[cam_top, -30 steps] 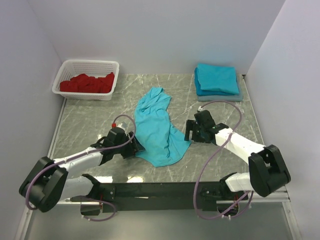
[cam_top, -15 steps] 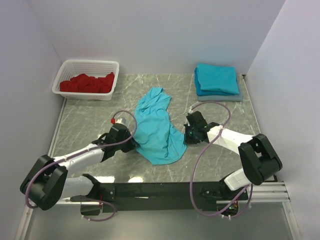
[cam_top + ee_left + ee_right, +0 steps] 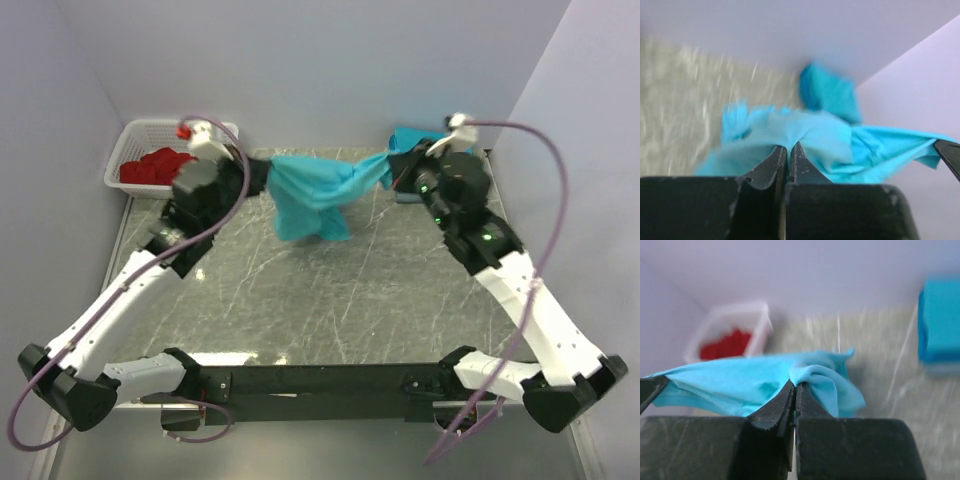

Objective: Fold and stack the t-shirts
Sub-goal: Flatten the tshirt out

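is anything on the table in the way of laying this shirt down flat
Nothing visible does. The shirt hangs between the left gripper and right gripper, and the table under it is bare. The basket sits back left and the folded stack back right, both off to the sides.

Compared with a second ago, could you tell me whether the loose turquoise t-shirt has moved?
Yes. The t-shirt has risen from mid-table and shifted toward the far wall, now hanging level with the white basket.

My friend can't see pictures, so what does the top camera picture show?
The left gripper and right gripper hold a turquoise t-shirt stretched between them above a marble table. A white basket of red cloth sits at the back left.
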Available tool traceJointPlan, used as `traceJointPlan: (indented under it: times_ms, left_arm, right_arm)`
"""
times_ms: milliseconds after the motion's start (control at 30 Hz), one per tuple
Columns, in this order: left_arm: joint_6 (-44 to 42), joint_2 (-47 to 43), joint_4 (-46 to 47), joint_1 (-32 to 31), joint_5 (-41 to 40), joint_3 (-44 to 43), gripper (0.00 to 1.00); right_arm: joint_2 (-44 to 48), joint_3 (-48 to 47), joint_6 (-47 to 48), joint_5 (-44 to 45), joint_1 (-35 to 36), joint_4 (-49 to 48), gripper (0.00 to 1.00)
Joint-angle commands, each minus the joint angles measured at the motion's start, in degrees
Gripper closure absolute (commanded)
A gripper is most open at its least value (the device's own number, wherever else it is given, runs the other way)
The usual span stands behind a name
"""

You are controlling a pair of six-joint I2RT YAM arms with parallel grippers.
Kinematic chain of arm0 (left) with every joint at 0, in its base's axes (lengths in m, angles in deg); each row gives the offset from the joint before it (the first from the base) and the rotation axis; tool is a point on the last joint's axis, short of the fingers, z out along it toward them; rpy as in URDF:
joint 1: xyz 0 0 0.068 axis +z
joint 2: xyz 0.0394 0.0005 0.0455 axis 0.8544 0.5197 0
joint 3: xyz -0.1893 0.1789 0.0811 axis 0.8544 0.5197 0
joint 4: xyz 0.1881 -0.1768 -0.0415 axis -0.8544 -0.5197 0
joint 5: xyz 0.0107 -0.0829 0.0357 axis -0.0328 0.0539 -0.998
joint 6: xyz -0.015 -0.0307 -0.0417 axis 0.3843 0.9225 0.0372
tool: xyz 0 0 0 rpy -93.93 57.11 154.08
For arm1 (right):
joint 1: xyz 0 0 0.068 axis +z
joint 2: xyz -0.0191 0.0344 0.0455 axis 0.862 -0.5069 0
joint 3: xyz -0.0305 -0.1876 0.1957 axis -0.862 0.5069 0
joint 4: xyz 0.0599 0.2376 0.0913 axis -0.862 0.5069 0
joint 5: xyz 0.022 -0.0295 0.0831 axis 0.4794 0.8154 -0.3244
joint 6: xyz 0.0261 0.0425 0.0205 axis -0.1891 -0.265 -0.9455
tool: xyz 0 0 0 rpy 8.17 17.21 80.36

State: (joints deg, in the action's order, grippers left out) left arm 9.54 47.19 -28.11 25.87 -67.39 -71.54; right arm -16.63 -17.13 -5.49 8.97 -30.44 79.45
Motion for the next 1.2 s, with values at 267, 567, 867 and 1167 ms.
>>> traceJointPlan:
  times_ms: [267, 567, 867, 1167]
  left_arm:
    - [-18.7, -0.2, -8.1, -0.1, 10.4, -38.4, 0.99]
    - [-21.6, 2.7, -7.2, -0.1, 8.4, -43.9, 1.0]
    - [-18.0, 15.9, -0.5, 11.2, 10.3, -45.9, 1.0]
    - [-14.9, 36.0, 0.7, 20.2, 29.7, -71.0, 1.0]
  right_arm:
    - [8.8, -25.7, 12.5, -0.6, 0.2, 0.9, 1.0]
    - [8.2, -29.5, 16.7, -0.2, 0.2, -1.5, 1.0]
    - [-6.2, -31.4, 17.2, -2.7, -7.5, -8.9, 1.0]
    - [-24.2, -52.0, 14.4, -12.6, -14.2, -7.7, 1.0]
